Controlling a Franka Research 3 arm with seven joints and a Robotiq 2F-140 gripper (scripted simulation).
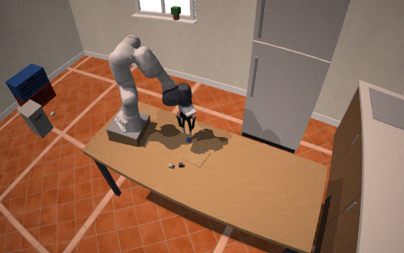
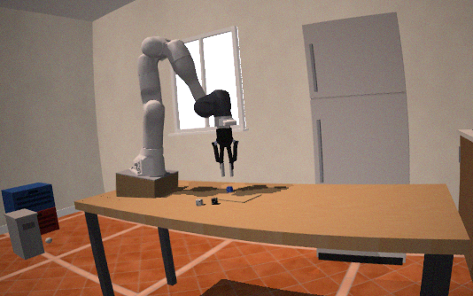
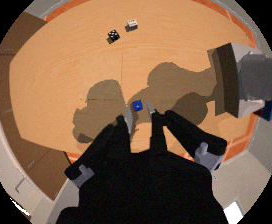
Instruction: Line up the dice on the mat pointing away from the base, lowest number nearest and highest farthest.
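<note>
The gripper (image 2: 227, 172) hangs above the bench (image 2: 329, 217) with its fingers drawn partway together and nothing between them, pointing straight down. The blue die (image 1: 188, 139) lies on the bench directly beneath the fingertips, in the arm's shadow, apart from the gripper. The mat (image 1: 201, 157), a thin tan sheet nearly the colour of the bench, lies flat just beyond the blue die, on the side away from the base; whether that die touches the mat's edge cannot be told. The white die (image 1: 171, 166) and the black die (image 1: 181, 164) sit close together, side by side, off the mat near its corner. Their pips are too small to read.
</note>
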